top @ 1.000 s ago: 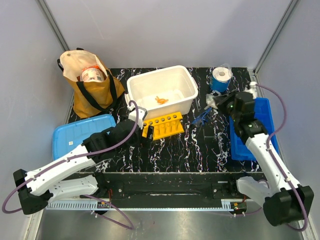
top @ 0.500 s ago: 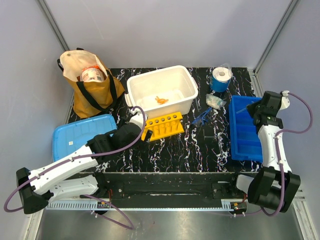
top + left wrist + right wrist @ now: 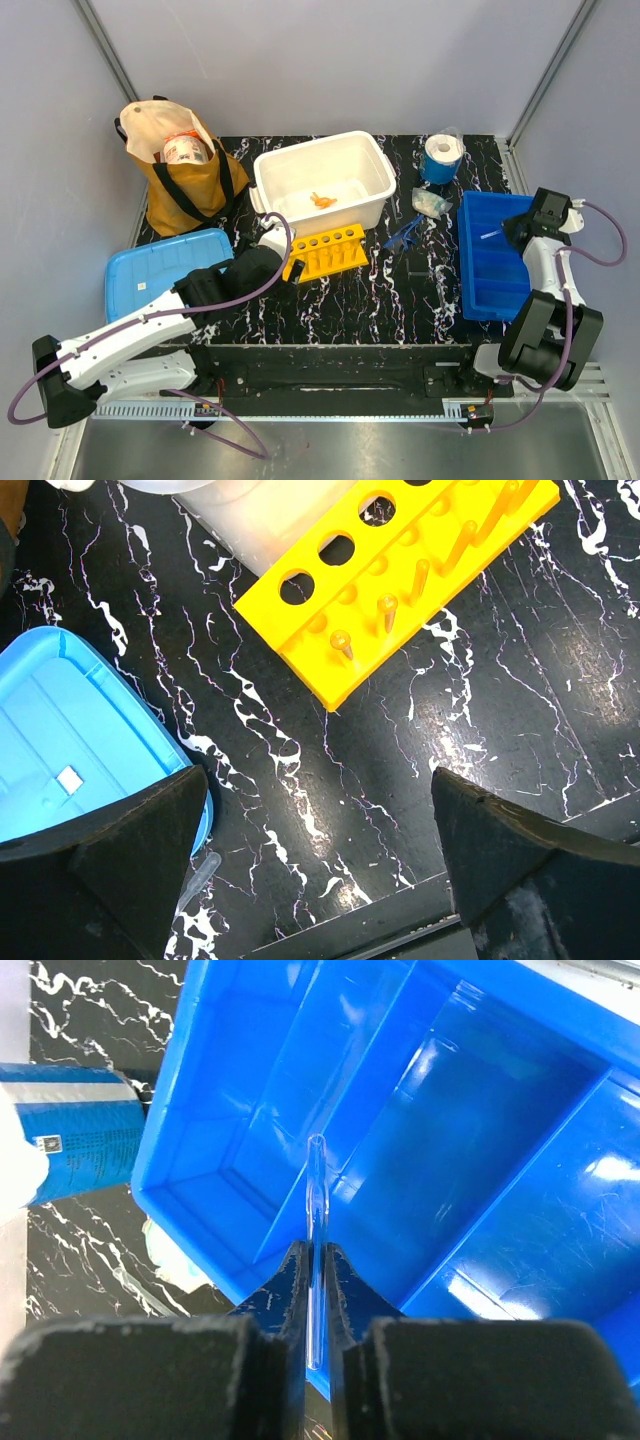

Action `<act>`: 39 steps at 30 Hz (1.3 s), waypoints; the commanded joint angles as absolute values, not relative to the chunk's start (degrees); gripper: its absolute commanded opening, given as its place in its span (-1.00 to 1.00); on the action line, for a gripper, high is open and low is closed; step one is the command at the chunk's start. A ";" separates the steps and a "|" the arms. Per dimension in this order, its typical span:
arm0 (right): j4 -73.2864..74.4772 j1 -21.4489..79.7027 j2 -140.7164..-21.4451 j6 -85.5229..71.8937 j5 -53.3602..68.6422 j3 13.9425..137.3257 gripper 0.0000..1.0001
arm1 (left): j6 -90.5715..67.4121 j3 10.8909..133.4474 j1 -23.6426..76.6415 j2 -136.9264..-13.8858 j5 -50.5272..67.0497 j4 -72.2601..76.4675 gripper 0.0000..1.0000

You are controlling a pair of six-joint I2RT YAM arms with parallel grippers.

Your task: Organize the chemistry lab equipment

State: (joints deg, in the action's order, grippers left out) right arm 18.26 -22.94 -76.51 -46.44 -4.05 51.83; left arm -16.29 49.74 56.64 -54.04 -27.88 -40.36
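My right gripper (image 3: 316,1260) is shut on a thin clear tube (image 3: 316,1185) and holds it over the blue divided tray (image 3: 470,1170). In the top view the gripper (image 3: 515,230) is at the tray's far right. My left gripper (image 3: 315,780) is open and empty above the table, just in front of the yellow tube rack (image 3: 400,590); in the top view it (image 3: 265,260) is left of the rack (image 3: 326,250). A clear pipette (image 3: 195,875) lies by the left finger. Blue-framed safety glasses (image 3: 403,235) and a clear packet (image 3: 430,202) lie left of the tray. An orange knotted piece (image 3: 321,200) lies in the white tub (image 3: 270,170).
A brown cloth bag (image 3: 185,185) stands at the back left. A light blue lid (image 3: 150,275) lies at the front left, seen also in the left wrist view (image 3: 70,750). A blue roll (image 3: 441,158) stands behind the tray.
My right arm has swung from the packet and glasses to the right, over the blue tray, with the clear tube in its jaws. The left arm has barely shifted.
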 commanded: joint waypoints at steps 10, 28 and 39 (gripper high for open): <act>14.33 -23.73 -82.79 -52.03 -8.08 49.83 -0.69 | -16.08 49.48 56.87 -52.91 -29.35 -38.76 0.98; 23.45 -23.73 -78.75 -40.44 -5.45 58.79 -0.35 | -16.43 49.66 56.87 -50.45 -30.14 -38.76 0.98; 36.38 -17.16 -76.38 -30.16 9.77 66.88 -0.20 | -17.31 49.31 56.87 -44.22 -33.22 -38.15 0.98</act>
